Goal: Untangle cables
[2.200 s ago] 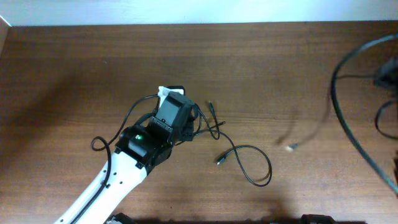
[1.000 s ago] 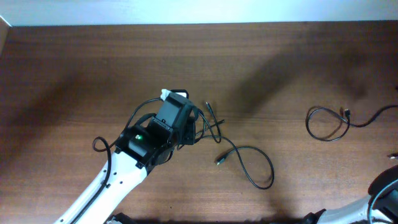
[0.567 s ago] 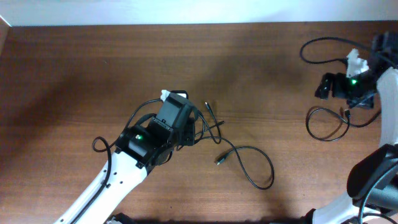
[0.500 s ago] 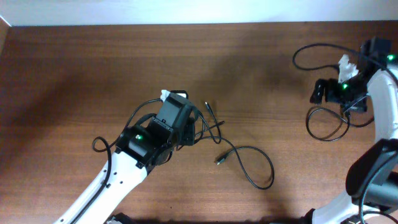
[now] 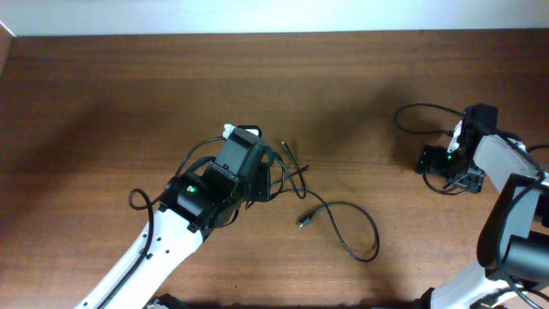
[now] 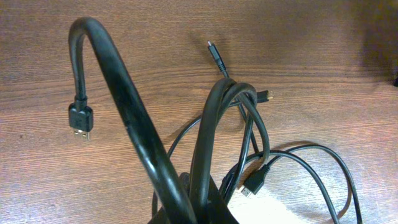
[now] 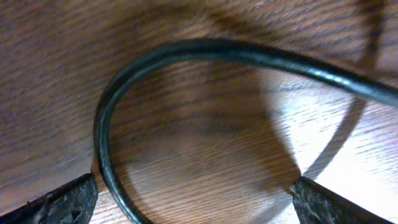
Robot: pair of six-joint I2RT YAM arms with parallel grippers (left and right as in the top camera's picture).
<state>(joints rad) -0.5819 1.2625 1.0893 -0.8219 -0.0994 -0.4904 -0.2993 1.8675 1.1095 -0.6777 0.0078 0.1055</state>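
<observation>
Brown wood-grain table [image 5: 129, 86] runs under both my arms. My left pincer [image 5: 264, 176] is clamped together on a bunch of black cables [image 5: 290, 176], left of the table's middle. From my left wrist I see two thick bends of cord rising out of the grip. One arches over to the left and ends in a plug [image 6: 81, 121] that hangs downward, and thinner strands cross behind. A long loop [image 5: 352, 227] trails off to the right, flat on the wood. Another cable [image 5: 418, 110] lies well apart, near the right edge. My right pincer [image 5: 444, 169] hangs over it, jaws spread wide, gripping nothing. From my right wrist, that cord curves across the wood between my fingertips [image 7: 62, 202].
</observation>
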